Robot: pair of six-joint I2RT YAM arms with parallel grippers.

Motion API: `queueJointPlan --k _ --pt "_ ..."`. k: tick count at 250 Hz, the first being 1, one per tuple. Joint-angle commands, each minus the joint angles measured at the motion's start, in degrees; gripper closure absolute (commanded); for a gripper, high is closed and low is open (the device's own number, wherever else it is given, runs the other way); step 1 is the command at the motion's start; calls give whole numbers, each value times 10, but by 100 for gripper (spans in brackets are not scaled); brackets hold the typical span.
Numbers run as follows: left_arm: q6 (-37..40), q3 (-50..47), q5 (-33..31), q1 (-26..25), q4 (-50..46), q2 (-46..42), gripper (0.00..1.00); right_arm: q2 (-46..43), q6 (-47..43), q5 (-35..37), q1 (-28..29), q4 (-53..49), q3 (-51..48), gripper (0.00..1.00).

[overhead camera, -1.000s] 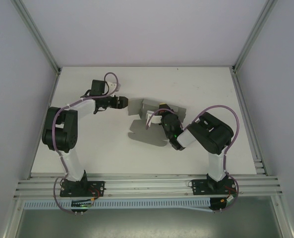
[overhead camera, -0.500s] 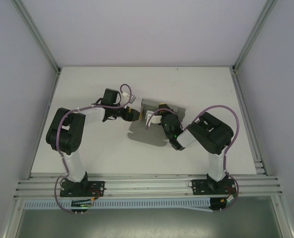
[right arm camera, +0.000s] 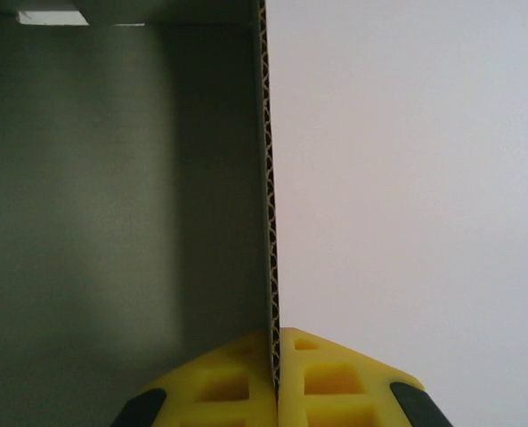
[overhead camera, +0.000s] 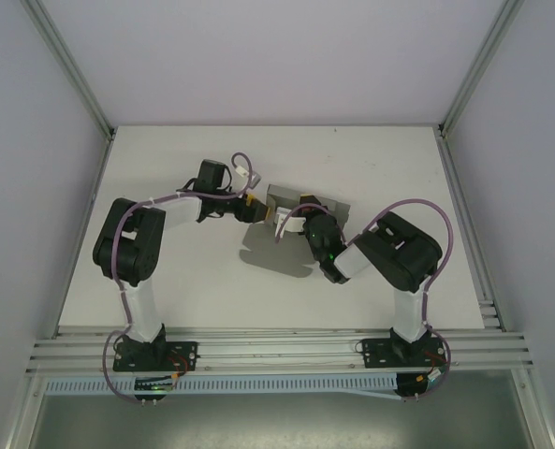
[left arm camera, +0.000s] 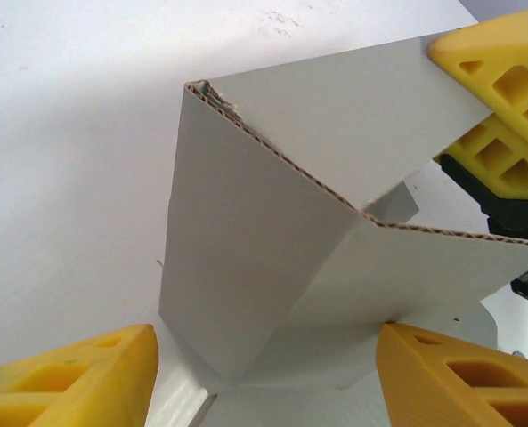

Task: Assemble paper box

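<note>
Top external view showed the paper box (overhead camera: 284,197) half-folded near the middle of the table (overhead camera: 165,159), between the two arms. The right gripper (right arm camera: 277,345) pinched the edge of one cardboard wall. The left gripper (left arm camera: 264,382) stood spread, its fingers (left arm camera: 68,382) straddling a folded corner, not clamping it

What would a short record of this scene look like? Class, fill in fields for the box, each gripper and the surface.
Object: paper box, grey corrugated card, partly folded
Right gripper: shut on one card wall, seen edge-on between its fingers
Left gripper: open, fingers either side of a folded corner
Surface: white table
Stage: not yet a closed box
</note>
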Motion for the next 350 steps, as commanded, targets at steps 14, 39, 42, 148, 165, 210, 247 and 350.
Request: queueJointPlan --k 14,39,42,148,165,210,247,350 --pt "30 25 -17 -12 -6 21 36 -12 15 -26 11 15 4 100" --pt "28 33 -47 -15 -14 31 37 -6 18 -27 17 13 7 100" --pt "27 34 -49 -16 -16 32 38 -4 18 -28 18 13 7 100" --pt "15 -34 -219 -54 48 6 56 -7 16 54 69 15 -36 100" --pt "16 -38 -232 -60 66 2 57 -7 22 54 76 14 -37 100" --pt "24 -33 -266 -79 108 4 65 10 33 55 83 14 -27 100" --pt "7 -14 -280 -86 122 19 69 2 69 42 78 0 -25 100" --pt "-28 -1 -311 -92 156 26 95 -128 230 -54 26 -315 16 100"
